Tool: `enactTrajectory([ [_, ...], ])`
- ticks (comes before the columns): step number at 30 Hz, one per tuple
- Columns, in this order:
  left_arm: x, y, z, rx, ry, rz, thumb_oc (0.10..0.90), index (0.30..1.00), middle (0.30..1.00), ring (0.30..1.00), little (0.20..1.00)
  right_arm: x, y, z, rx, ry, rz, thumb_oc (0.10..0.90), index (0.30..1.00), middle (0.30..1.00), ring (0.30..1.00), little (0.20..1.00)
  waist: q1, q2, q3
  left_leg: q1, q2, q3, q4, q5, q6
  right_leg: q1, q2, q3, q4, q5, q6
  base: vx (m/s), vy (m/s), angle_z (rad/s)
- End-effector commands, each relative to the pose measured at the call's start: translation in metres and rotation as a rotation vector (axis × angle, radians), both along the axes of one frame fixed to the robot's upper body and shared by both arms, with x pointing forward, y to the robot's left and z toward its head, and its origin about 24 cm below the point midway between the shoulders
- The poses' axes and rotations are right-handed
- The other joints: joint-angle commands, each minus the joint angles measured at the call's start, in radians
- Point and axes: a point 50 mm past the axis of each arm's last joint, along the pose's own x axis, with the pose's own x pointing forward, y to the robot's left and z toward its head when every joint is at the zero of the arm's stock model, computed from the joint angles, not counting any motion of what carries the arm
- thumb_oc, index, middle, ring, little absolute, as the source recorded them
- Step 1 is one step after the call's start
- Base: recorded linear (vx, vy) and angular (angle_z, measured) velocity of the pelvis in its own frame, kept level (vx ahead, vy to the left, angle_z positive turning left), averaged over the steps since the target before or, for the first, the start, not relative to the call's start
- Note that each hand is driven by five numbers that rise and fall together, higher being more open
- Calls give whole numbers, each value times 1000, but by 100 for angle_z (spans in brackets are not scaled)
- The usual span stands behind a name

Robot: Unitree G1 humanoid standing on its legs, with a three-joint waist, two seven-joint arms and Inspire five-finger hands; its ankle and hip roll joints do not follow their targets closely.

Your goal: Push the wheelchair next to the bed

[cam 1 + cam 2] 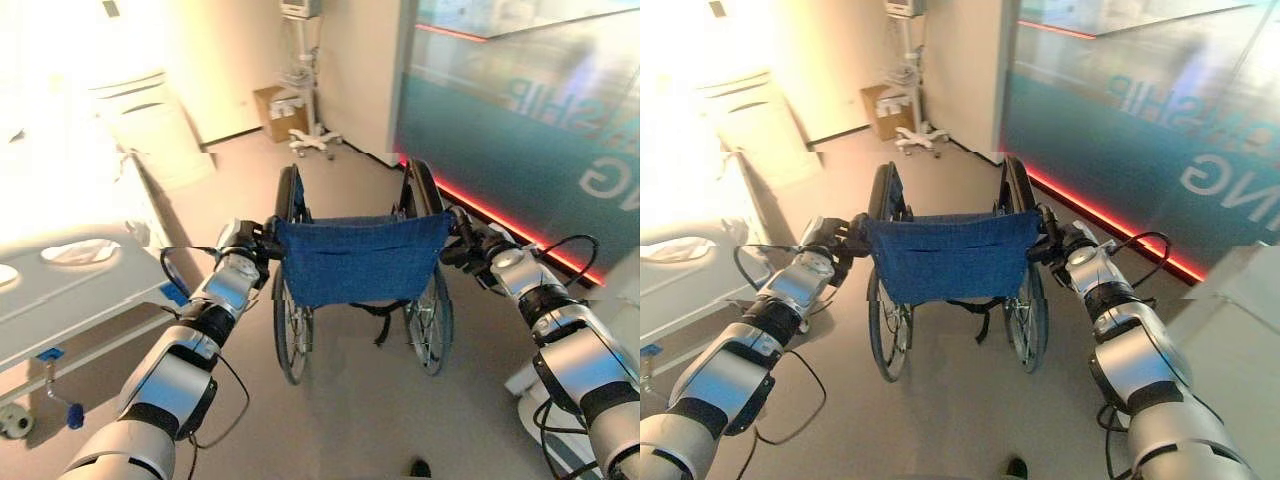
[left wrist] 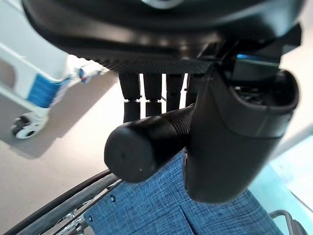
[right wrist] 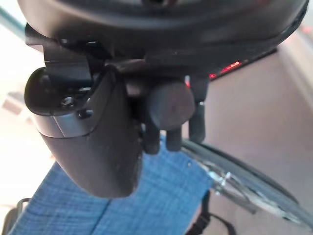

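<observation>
A wheelchair (image 1: 360,262) with a blue cloth back and black wheels stands on the floor in front of me, facing away. My left hand (image 1: 254,242) is shut on its left push handle (image 2: 146,147), fingers and thumb curled round the black grip. My right hand (image 1: 466,244) is shut on the right push handle (image 3: 168,105) in the same way. The bed (image 1: 75,290), white with a grey side rail, lies to the left of the wheelchair, a short gap away from my left arm.
A glass wall (image 1: 520,130) with a red strip along its foot runs along the right. A white cabinet (image 1: 150,125), a cardboard box (image 1: 280,112) and a wheeled equipment stand (image 1: 310,100) are at the far end. Open floor (image 1: 360,410) lies around the wheelchair.
</observation>
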Motion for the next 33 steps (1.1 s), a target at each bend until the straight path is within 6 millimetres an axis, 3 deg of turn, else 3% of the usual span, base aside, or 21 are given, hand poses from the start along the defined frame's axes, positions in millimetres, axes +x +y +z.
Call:
enactTrajectory([
  [1,-30,11,-57,61,274,-77,400,300,300,300,300,14,29,67,-268,-286,354,400,300,300,300,300,-23,-107,61,-38,47,119,124,109,-2,33,-51,-68,115,-64,30,122,-322,66],
  [4,-28,2,-58,43,275,-106,400,300,300,300,300,12,17,66,-298,-278,327,400,300,300,300,300,-40,-112,61,-35,65,162,143,143,-16,70,-31,-108,98,-82,4,143,-331,104],
  [7,-30,-3,-63,36,281,-112,400,300,300,300,300,13,13,67,-313,-267,338,400,300,300,300,300,-42,-117,57,-34,57,162,167,165,-26,91,-10,-125,72,-90,-14,135,-228,81],
  [9,-33,-3,-69,36,288,-108,400,300,300,300,300,13,12,68,-312,-260,344,400,300,300,300,300,-34,-118,57,-26,29,148,176,146,-23,105,3,-128,66,-99,-21,202,-232,45],
  [11,-37,-1,-71,40,299,-104,400,300,300,300,300,13,16,67,-310,-254,357,400,300,300,300,300,-14,-110,54,-27,-40,114,130,108,-5,109,20,-123,73,-107,-19,228,-193,2],
  [13,-40,0,-73,42,302,-106,400,300,300,300,300,14,20,64,-310,-253,358,400,300,300,300,300,1,-97,62,-41,-72,121,79,113,-9,134,48,-117,71,-120,-20,212,-133,3],
  [14,-41,0,-73,41,300,-112,400,300,300,300,300,13,21,63,-315,-251,357,400,300,300,300,300,13,-91,69,-79,-90,134,58,134,-18,159,66,-113,60,-128,-23,269,-128,19],
  [16,-45,-3,-76,34,293,-113,400,300,300,300,300,13,25,58,-325,-247,363,400,300,300,300,300,57,-66,85,-203,-119,150,-36,230,-34,239,120,-79,21,-154,-27,405,-134,10],
  [20,-53,5,-78,34,286,-96,400,300,300,300,300,12,25,60,-341,-250,394,400,300,300,300,300,99,-46,89,-242,-109,182,-144,305,-29,304,147,-72,22,-190,-29,379,-35,-49],
  [23,-55,8,-80,28,288,-70,400,300,300,300,300,12,28,57,-306,-248,397,400,300,300,300,300,104,-58,84,-230,-128,207,-92,234,3,302,133,-79,56,-212,-23,322,27,-58],
  [24,-57,14,-82,23,285,-62,400,300,300,300,300,11,28,52,-308,-234,404,400,300,300,300,300,108,-73,74,-226,-140,221,-47,176,37,298,117,-81,98,-219,-8,346,18,-52],
  [26,-58,17,-82,26,290,-61,400,300,300,300,300,9,26,47,-289,-223,399,400,300,300,300,300,105,-81,66,-208,-143,239,-44,152,57,292,105,-91,138,-209,7,422,42,-32],
  [29,-56,18,-84,48,307,-61,400,300,300,300,300,7,27,40,-283,-212,427,400,300,300,300,300,109,-105,40,-162,-170,208,-71,133,86,280,70,-92,244,-133,61,417,45,10],
  [33,-54,11,-83,55,310,-56,400,300,300,300,300,5,32,34,-284,-222,455,400,300,300,300,300,108,-109,25,-144,-184,194,-86,121,107,255,40,-82,386,-56,92,277,37,3],
])
